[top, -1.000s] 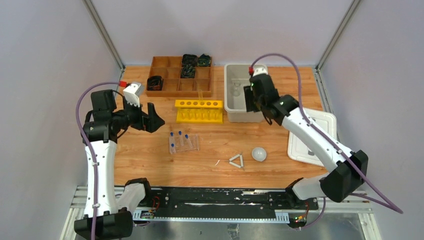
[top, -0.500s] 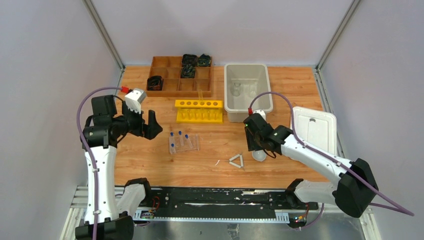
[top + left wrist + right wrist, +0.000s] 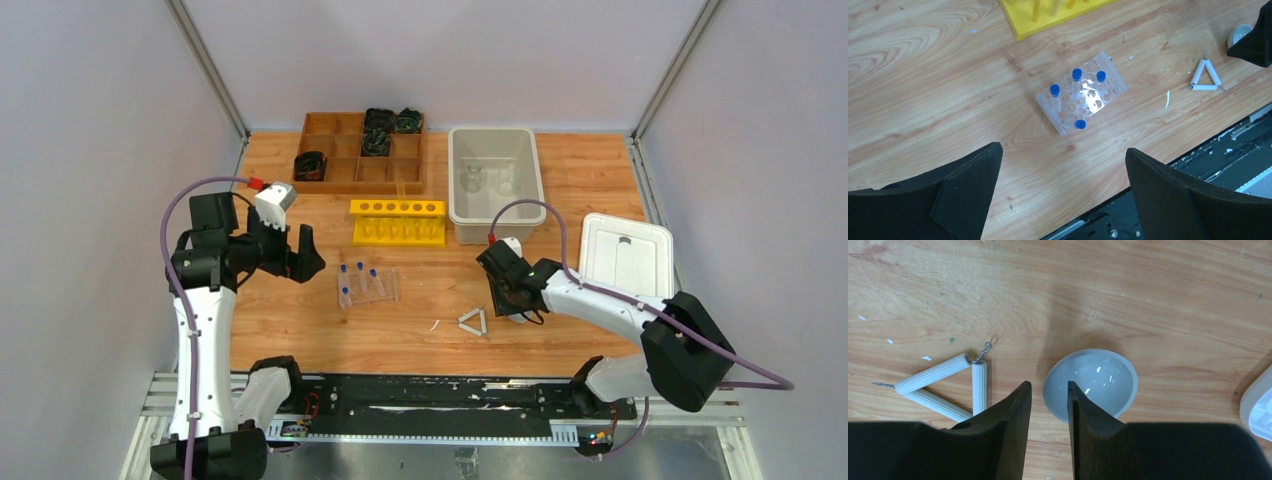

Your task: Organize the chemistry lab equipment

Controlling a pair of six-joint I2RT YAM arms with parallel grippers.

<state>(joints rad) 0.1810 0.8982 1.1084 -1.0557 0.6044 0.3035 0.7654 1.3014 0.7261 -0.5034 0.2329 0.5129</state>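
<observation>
A white round dish (image 3: 1098,382) sits on the wooden table, and a white triangle (image 3: 943,385) lies just left of it (image 3: 473,322). My right gripper (image 3: 1049,384) is low over the dish, jaws narrowly open and straddling its left rim, with bare wood showing between the left finger and the rim. Several blue-capped tubes stand in a clear rack (image 3: 366,285), which also shows in the left wrist view (image 3: 1080,92). My left gripper (image 3: 1062,150) is wide open and empty above the table, left of that rack. Two clear glass vessels (image 3: 471,180) sit in the grey bin (image 3: 455,200).
A yellow tube rack (image 3: 398,221) stands behind the clear rack. A brown divided tray (image 3: 330,150) with black coils is at the back left. A white lid (image 3: 625,257) lies to the right of the dish. The black front rail (image 3: 430,395) runs along the near edge.
My right arm has swung from the grey bin down to the white dish and lowered its jaws around the rim. My left gripper has shifted slightly.
</observation>
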